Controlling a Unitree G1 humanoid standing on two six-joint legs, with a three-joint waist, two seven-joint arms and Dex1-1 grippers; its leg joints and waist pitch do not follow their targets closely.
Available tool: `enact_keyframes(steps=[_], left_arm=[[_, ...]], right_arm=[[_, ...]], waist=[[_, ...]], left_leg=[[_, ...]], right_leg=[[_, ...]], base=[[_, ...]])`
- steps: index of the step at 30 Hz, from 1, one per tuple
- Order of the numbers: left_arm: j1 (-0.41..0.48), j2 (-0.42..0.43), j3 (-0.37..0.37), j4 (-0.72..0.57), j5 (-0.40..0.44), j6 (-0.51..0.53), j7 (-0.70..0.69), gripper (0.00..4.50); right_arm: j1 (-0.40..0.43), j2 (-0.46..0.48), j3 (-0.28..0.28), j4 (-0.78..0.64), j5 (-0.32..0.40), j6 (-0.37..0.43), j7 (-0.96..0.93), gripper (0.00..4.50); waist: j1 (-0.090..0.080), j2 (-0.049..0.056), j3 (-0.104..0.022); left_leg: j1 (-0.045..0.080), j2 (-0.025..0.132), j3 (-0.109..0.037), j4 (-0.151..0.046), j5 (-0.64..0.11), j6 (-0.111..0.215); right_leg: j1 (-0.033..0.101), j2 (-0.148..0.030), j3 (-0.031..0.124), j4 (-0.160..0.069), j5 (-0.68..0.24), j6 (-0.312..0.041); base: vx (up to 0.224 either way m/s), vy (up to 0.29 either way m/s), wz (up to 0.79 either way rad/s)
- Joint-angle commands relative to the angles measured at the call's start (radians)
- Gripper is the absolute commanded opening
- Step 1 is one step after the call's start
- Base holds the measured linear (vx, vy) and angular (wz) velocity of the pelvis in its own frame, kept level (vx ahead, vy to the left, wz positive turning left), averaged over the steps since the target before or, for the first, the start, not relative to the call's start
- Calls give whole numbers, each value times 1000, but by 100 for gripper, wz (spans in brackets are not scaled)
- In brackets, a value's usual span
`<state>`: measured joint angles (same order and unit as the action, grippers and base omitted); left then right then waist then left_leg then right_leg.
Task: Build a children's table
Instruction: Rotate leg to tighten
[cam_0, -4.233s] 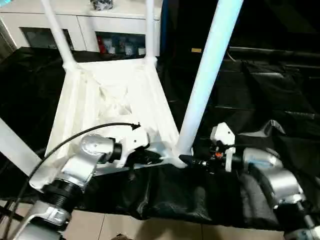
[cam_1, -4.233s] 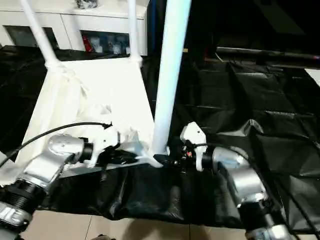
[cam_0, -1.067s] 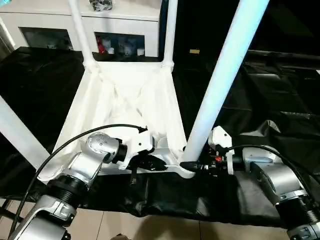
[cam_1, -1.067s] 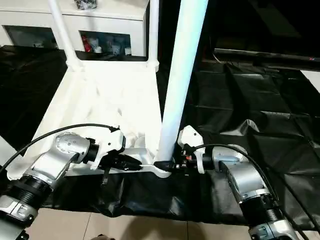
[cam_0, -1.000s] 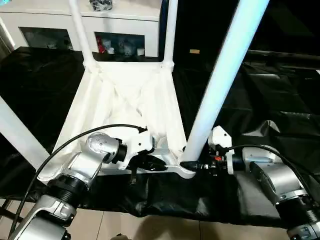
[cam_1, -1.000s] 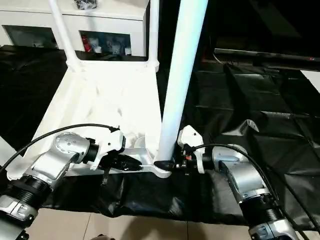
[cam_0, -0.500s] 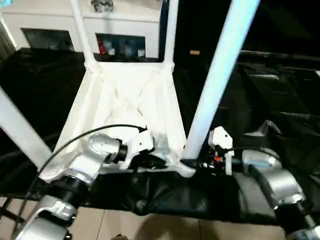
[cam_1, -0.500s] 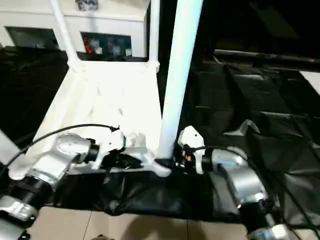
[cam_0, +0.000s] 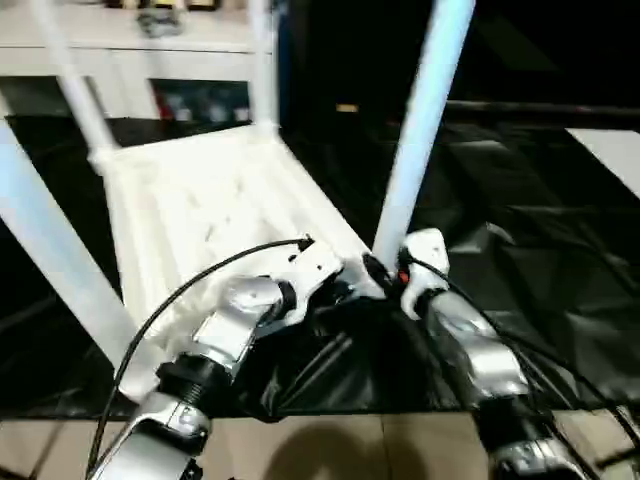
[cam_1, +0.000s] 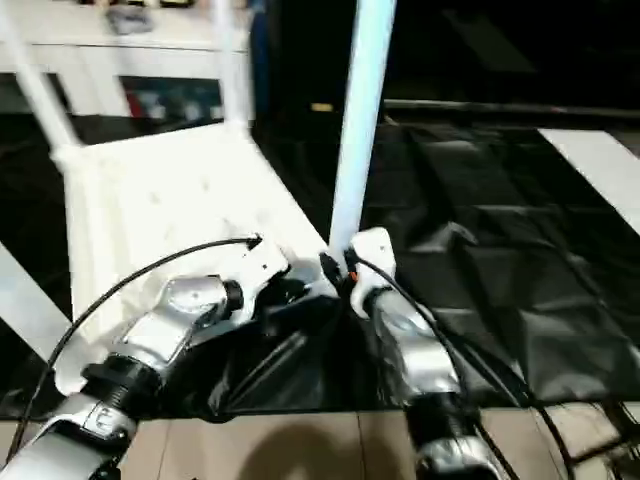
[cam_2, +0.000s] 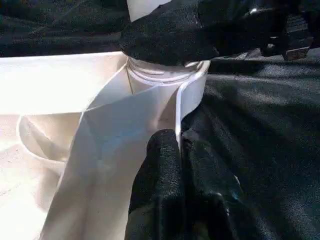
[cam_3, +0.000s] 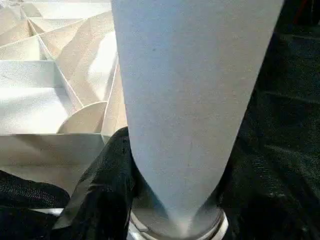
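While right jaws (cam_3: 175, 200) clasp the leg (cam_3: 190, 100), left jaws (cam_2: 180, 190) pinch the tabletop rim (cam_2: 177, 110).

table legs (cam_0: 425, 110) cut off above, cabinet (cam_0: 150, 60) blurred

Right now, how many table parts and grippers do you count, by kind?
Table top: 1
Legs standing in the top's corners: 4
Grippers, left gripper and right gripper: 2
Total: 7

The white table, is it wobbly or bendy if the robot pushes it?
The table looks stiff: ribs cross its underside. Probably light, being thin plastic. With its legs pointing up, a push might slide it on the smooth black sheet.
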<state>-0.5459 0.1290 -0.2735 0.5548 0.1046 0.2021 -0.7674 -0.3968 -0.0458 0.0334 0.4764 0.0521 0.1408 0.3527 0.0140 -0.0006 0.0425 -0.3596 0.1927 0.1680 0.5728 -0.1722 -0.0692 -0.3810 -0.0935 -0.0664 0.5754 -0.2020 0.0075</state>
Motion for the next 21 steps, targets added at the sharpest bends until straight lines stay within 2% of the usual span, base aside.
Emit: enact_keyframes(steps=[1,2,5,6,10,11,13,14,15,16,17,20,21], left_arm=[[-23,-40,-49,-19,-33,-28,-50,0],[-22,-29,-47,-22,-35,-29,-62,0],[-13,8,-45,-39,-45,-38,-109,0],[-12,10,-45,-40,-46,-39,-112,0],[10,77,-50,-71,-61,-77,-226,0],[16,93,-52,-83,-70,-73,-260,0],[24,116,-60,-95,-78,-86,-310,0],[28,130,-63,-104,-87,-83,-340,0],[31,145,-66,-110,-92,-87,-370,0],[32,157,-69,-112,-94,-95,-391,0],[32,170,-71,-111,-97,-100,-410,0],[27,196,-77,-105,-100,-111,-450,0],[25,209,-80,-102,-103,-120,-472,0]], right_arm=[[-2,80,82,11,59,29,106,264],[1,71,77,0,71,34,128,270],[8,35,72,-32,82,47,178,301],[8,33,72,-33,81,47,180,308],[15,-87,93,-88,95,67,347,324],[18,-116,97,-101,102,69,394,324],[23,-159,109,-119,113,69,455,324],[27,-184,117,-129,118,68,495,324],[33,-213,125,-143,125,73,545,324],[39,-238,132,-155,130,75,589,324],[46,-262,139,-166,131,74,631,324],[53,-304,152,-176,135,74,699,324],[54,-325,160,-178,138,71,735,324]], waist=[[-1,4,-41],[-2,5,-40],[-2,5,-44],[-2,4,-44],[4,3,-49],[7,5,-53],[14,4,-59],[16,6,-61],[27,9,-68],[30,7,-69],[43,6,-69],[55,6,-68],[57,6,-66]], left_leg=[[16,26,-22,-87,-523,-22],[18,27,-21,-86,-523,-16],[7,28,-18,-87,-474,-4],[6,28,-15,-87,-460,0],[5,30,-9,-81,-392,22],[0,33,-5,-78,-342,37],[3,34,0,-72,-284,50],[0,34,0,-70,-251,54],[2,36,3,-63,-179,70],[2,36,5,-60,-147,82],[-5,34,9,-53,-78,111],[0,36,12,-52,-96,117],[0,38,13,-54,-113,110]], right_leg=[[9,-47,28,-98,-485,-111],[6,-48,31,-97,-479,-122],[18,-49,35,-87,-413,-143],[18,-48,36,-86,-397,-148],[24,-48,38,-80,-353,-171],[27,-47,41,-71,-279,-191],[28,-46,41,-63,-195,-222],[31,-46,41,-56,-152,-234],[33,-44,40,-43,-49,-257],[33,-42,40,-38,4,-269],[38,-39,39,-24,109,-289],[38,-40,37,-21,106,-298],[36,-40,36,-24,74,-296]], base=[[0,0,0],[0,0,0],[0,0,0],[0,0,0],[0,0,0],[53,-29,4],[57,-31,4],[62,-30,3],[62,-30,3],[58,-20,1],[0,0,0],[0,0,0],[0,0,0]])
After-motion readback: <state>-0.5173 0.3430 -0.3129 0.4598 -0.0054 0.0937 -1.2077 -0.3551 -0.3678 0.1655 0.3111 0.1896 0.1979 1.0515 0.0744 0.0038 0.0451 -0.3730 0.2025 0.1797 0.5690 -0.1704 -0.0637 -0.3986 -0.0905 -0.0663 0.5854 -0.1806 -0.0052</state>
